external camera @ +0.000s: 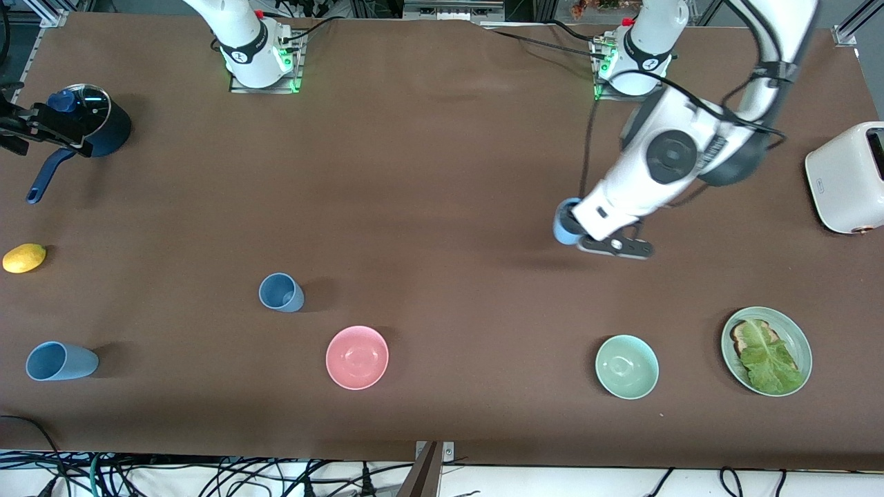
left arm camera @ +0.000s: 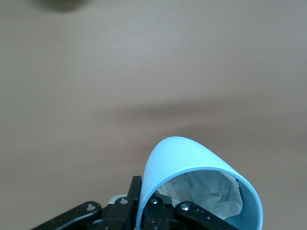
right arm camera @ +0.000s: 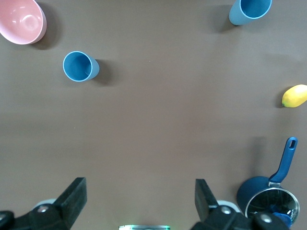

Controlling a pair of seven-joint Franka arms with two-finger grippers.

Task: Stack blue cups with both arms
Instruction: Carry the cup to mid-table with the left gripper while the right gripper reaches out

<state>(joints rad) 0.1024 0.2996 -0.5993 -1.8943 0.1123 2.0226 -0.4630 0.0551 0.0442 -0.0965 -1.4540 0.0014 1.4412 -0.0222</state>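
Brown cloth-covered table (external camera: 442,172), big items first: white toaster (external camera: 846,176) at my left arm's end, dark-blue lidded saucepan (external camera: 93,124) at my right arm's end.

My left gripper (external camera: 587,231) is clamped on a light-blue matte tumbler (external camera: 566,222), off the table and tilted, over bare cloth farther from the front camera than the mint-green bowl (external camera: 626,366). Left wrist view: crumpled white paper (left arm camera: 211,191) sits inside that held cup.

Key relation: the two free light-blue cups lie toward my right arm's end. One stands upright (external camera: 281,292) near the pink bowl (external camera: 357,357); the other (external camera: 59,361) sits nearer the table corner, also upright. My right gripper (right arm camera: 139,199) is spread wide, holding nothing, high over the table near the saucepan, so my right arm is closer to both. My guess: the cup near the pink bowl is the stacking target, carried cup goes over it mouth-up.

Containers: both bowls empty. Green plate (external camera: 766,351) holds toast with a lettuce leaf. Yellow lemon (external camera: 24,257) is loose.
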